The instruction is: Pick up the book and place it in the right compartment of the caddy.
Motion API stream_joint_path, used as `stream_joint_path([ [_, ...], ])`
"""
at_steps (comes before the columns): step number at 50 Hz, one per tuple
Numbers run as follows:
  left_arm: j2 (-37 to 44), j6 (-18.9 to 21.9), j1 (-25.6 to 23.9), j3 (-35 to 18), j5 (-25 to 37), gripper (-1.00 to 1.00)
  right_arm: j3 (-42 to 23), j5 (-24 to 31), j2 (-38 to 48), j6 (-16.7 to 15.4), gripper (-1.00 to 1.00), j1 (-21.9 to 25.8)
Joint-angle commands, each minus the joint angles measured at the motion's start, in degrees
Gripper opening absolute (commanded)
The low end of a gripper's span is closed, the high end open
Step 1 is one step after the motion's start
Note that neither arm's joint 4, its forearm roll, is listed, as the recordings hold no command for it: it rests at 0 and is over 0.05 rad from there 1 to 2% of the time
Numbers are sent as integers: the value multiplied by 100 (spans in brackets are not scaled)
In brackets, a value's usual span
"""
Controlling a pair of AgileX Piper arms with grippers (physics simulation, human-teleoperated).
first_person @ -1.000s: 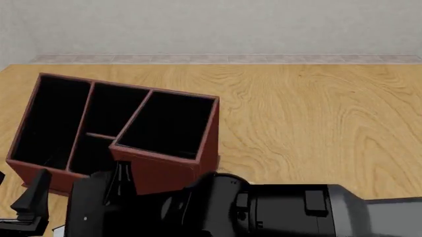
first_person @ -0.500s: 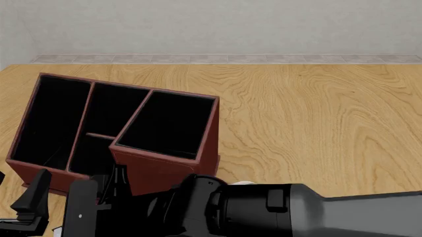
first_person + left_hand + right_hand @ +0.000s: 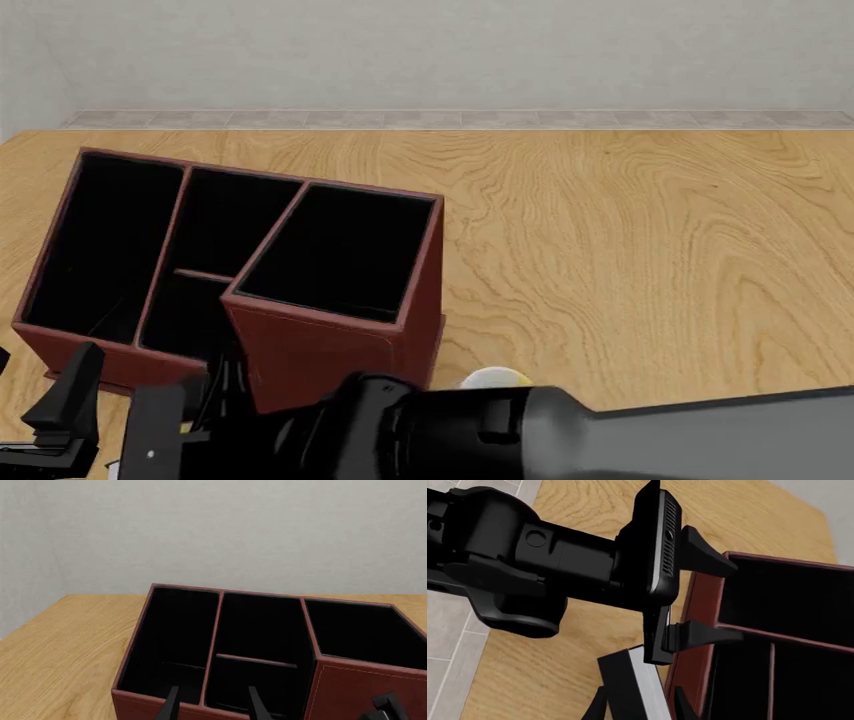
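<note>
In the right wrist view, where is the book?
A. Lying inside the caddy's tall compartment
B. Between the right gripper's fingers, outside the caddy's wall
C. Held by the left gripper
B: the book sits between the right gripper fingers beside the caddy wall.

A wooden surface (image 3: 641,250) with pale, wavy grain fills most of the front view, running from the lower edge up to the back wall; a small pale yellow-and-white rounded object (image 3: 495,379) shows low in the frame just right of centre, only its top visible, so its form cannot be told; a plain grey-white wall (image 3: 441,50) spans the top of the frame; a band of grey tiled floor (image 3: 441,119) lies between wall and surface.
</note>
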Motion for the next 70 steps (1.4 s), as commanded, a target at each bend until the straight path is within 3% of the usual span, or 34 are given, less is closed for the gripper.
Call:
stream_joint_path([
  [1,0,0,0,0,0,100,-83,-29,224,104,100,8],
  [28,0,0,0,0,0,100,-370,69,693,156,100,-64],
  [44,0,0,0,0,0,100,-404,78,877,-27,100,-225],
  [67,0,0,0,0,0,100,-446,156,954,222,100,-69],
  [68,0,0,0,0,0,100,-458,175,897,250,-100,-72],
  [70,0,0,0,0,0,100,-447,197,891,224,-100,-57],
])
